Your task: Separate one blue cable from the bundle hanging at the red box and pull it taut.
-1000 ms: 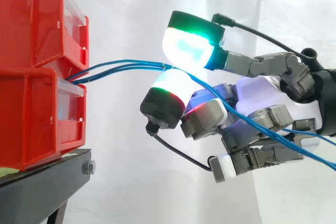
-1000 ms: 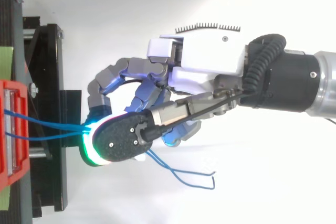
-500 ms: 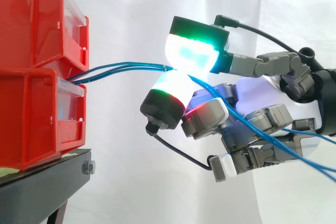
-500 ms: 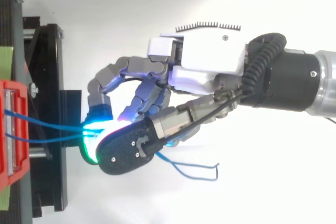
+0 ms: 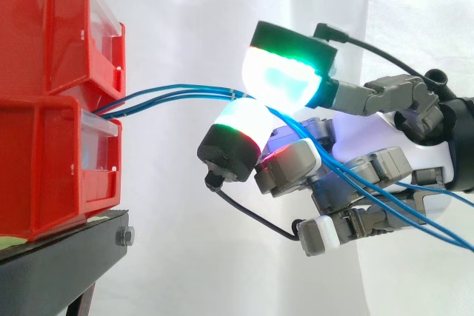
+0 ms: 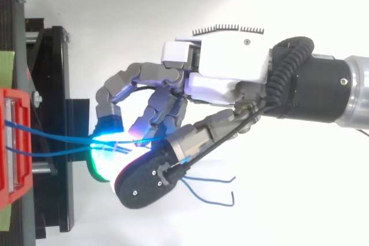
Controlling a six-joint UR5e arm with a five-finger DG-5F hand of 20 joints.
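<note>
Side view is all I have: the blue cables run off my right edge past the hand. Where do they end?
Observer: From above, the blue cables stop soon after: two loose ends lie free beside the hand.
Operator: Do they leave the red bin together?
Observer: No. From above they reach the red bin at two spots set apart sideways, and they come together only at the hand.

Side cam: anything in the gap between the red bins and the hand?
The blue cables run across it from the red bins to the hand; nothing else in that gap. Side view shows it.
</note>
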